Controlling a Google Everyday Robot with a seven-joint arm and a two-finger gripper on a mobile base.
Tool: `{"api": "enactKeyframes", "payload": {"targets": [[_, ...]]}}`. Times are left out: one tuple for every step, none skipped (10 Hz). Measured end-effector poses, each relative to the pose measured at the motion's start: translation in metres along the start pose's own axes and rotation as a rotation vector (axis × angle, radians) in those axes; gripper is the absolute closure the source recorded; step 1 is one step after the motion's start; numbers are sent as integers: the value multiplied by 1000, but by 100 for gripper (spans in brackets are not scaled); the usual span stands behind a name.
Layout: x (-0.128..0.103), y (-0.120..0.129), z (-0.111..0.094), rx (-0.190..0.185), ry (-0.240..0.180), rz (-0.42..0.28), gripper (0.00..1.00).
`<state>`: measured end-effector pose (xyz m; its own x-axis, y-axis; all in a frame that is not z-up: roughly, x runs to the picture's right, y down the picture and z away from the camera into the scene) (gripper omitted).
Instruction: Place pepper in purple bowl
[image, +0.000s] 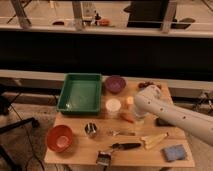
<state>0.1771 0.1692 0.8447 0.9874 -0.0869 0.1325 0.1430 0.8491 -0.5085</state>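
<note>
The pepper (127, 117), slim and orange-red, lies on the wooden table (75, 152) just right of a white cup (113, 106). The purple bowl (115, 84) stands at the back of the table, right of the green tray (80, 93), and nothing shows inside it. My white arm (165, 112) reaches in from the lower right. My gripper (135, 118) points down at the right end of the pepper, mostly hidden behind the arm's wrist. I cannot tell whether it touches the pepper.
A small round yellow-orange object (129, 100) sits behind the pepper. An orange-red bowl (59, 138) is at the front left. A metal cup (91, 130), fork (120, 133), black-handled tool (125, 146), yellow item (152, 140) and blue sponge (174, 152) lie along the front.
</note>
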Motion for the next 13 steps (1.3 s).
{"api": "enactKeyframes", "payload": {"targets": [[2, -2, 3, 3, 8, 10, 20], [5, -5, 4, 8, 19, 23, 20], [11, -7, 6, 12, 29, 42, 20], [16, -7, 7, 13, 34, 55, 20], [21, -8, 8, 14, 42, 70, 20], [26, -9, 11, 7, 58, 89, 20], [32, -10, 16, -12, 82, 112, 20], [35, -10, 20, -27, 93, 126, 20], [39, -9, 25, -45, 99, 142, 20], [42, -7, 28, -57, 100, 155, 20], [42, -5, 30, -75, 96, 169, 25], [41, -4, 32, -86, 90, 173, 32], [39, -2, 29, -90, 82, 172, 45]]}}
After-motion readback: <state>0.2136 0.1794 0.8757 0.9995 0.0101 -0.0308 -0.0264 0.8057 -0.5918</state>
